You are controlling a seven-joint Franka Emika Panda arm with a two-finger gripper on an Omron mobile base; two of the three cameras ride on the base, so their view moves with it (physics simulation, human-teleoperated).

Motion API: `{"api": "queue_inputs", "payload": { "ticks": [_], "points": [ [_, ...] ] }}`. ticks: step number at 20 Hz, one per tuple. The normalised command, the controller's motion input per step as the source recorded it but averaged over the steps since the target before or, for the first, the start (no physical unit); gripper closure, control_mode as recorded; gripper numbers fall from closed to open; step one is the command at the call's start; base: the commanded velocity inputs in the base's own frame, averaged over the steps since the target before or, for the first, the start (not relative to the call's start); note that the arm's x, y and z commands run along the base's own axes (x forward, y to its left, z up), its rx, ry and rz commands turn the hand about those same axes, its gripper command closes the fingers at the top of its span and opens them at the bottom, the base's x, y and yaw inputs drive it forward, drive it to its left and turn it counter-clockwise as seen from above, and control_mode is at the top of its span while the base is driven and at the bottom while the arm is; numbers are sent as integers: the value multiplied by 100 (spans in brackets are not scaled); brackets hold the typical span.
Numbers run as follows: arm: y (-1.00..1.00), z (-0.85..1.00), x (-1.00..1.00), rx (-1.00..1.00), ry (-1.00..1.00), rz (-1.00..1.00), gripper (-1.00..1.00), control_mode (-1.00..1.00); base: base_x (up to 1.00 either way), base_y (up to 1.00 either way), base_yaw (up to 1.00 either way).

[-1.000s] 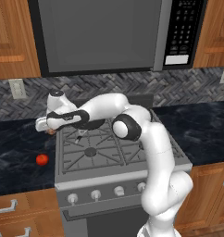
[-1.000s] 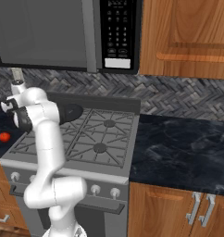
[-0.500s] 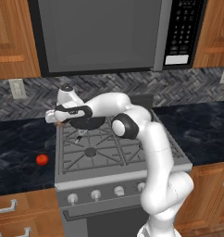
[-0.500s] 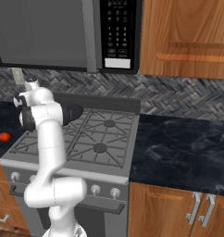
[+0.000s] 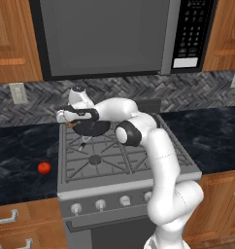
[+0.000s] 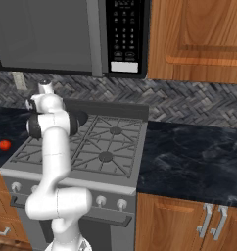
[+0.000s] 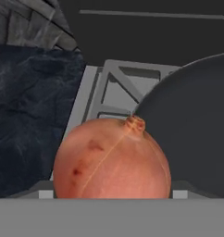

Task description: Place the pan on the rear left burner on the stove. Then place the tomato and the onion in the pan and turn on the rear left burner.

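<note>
The black pan [image 5: 92, 127] sits on the stove [image 5: 119, 160] over the rear left burner, which it hides. My gripper [image 5: 67, 121] hovers at the pan's left rim, shut on the onion [image 5: 71, 125]. In the hand view the pale orange-pink onion [image 7: 111, 159] fills the lower middle, held close, with the pan's dark rim [image 7: 192, 139] just to its right. The red tomato [image 5: 43, 168] lies on the dark counter left of the stove, also seen as the tomato [image 6: 4, 145] in the right base view.
A microwave [image 5: 105, 39] hangs low over the stove. The dark back rail [image 6: 115, 108] runs behind the burners. Dark stone counter [image 5: 22, 151] lies on both sides, and silver knobs [image 5: 100, 204] line the stove's front.
The arm has swung right with the onion, from over the left counter to the stove's rear left, beside the pan. Tomato and pan have stayed put.
</note>
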Motion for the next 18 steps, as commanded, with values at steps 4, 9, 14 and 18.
{"api": "queue_inputs", "payload": {
  "ticks": [4,9,14,18],
  "points": [
    [-36,0,42,0,0,-7,100,-100,0,0,0],
    [-35,-3,44,0,0,-7,100,-100,0,0,0],
    [-33,-16,27,0,0,-6,100,-100,0,0,0],
    [-28,-25,10,0,1,-5,100,-100,0,0,0]
  ]
}}
